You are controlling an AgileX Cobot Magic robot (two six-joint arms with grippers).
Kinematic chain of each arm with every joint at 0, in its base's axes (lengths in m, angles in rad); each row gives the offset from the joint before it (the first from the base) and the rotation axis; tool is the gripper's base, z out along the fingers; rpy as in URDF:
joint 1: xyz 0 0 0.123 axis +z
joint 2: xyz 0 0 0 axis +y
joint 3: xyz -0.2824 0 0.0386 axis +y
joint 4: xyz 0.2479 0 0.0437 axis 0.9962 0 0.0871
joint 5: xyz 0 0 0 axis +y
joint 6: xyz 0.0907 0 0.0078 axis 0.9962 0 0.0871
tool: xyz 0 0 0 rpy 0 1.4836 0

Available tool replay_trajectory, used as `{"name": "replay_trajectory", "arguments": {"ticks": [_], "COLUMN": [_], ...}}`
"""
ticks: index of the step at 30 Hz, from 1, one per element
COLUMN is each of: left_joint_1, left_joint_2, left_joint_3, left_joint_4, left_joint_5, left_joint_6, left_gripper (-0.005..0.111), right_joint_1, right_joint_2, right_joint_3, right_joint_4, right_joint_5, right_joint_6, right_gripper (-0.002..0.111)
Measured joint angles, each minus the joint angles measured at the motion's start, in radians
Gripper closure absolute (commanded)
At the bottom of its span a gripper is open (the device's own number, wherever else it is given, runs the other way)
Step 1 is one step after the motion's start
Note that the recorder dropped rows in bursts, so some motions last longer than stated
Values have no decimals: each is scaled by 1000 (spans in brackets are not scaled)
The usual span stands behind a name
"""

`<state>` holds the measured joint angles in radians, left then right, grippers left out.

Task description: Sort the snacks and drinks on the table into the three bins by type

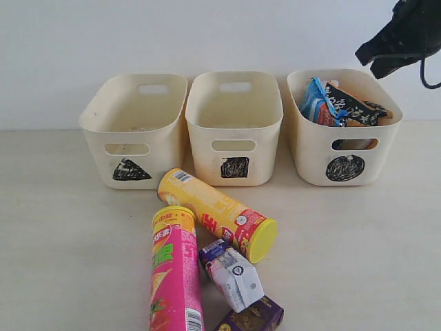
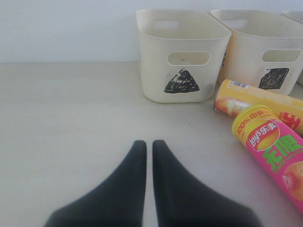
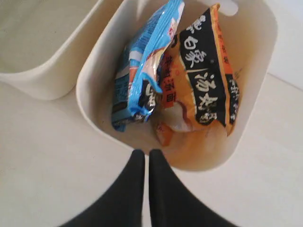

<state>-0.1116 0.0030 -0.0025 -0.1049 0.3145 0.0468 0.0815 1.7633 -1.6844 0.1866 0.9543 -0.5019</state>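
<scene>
Two crinkly foil bags, one blue (image 1: 318,103) and one orange with black panels (image 1: 355,107), stand on edge, pressed together, inside the circle bin (image 1: 310,152), rightmost of three cream tubs next to the square bin (image 1: 207,152) and the triangle bin (image 1: 162,148). Before them on the pale table (image 1: 69,241) lie the yellow tube (image 1: 213,210) and the pink tube (image 1: 176,276); the white-and-purple carton (image 1: 234,276) lies tipped just beside the dark purple carton (image 1: 253,317). The right gripper (image 3: 147,158) hangs over the circle bin, fingers nearly together, empty; the left gripper (image 2: 149,151) sits low over bare table, likewise closed and empty.
</scene>
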Motion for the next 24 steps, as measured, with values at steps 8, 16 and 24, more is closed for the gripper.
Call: {"name": "replay_trajectory", "arguments": {"ticks": [8, 16, 24], "left_joint_1": [0, 0, 0], "left_joint_2": [0, 0, 0], "left_joint_3": [0, 0, 0], "left_joint_4": [0, 0, 0], "left_joint_5": [0, 0, 0], "left_joint_6": [0, 0, 0], "left_gripper": [103, 103, 103], "right_joint_1": [0, 0, 0], "right_joint_2": [-110, -217, -377], "right_joint_3": [0, 45, 209], "right_joint_4": [-149, -318, -363], "right_joint_5": [196, 261, 266], "right_joint_6": [149, 252, 297], "right_gripper": [108, 108, 108]}}
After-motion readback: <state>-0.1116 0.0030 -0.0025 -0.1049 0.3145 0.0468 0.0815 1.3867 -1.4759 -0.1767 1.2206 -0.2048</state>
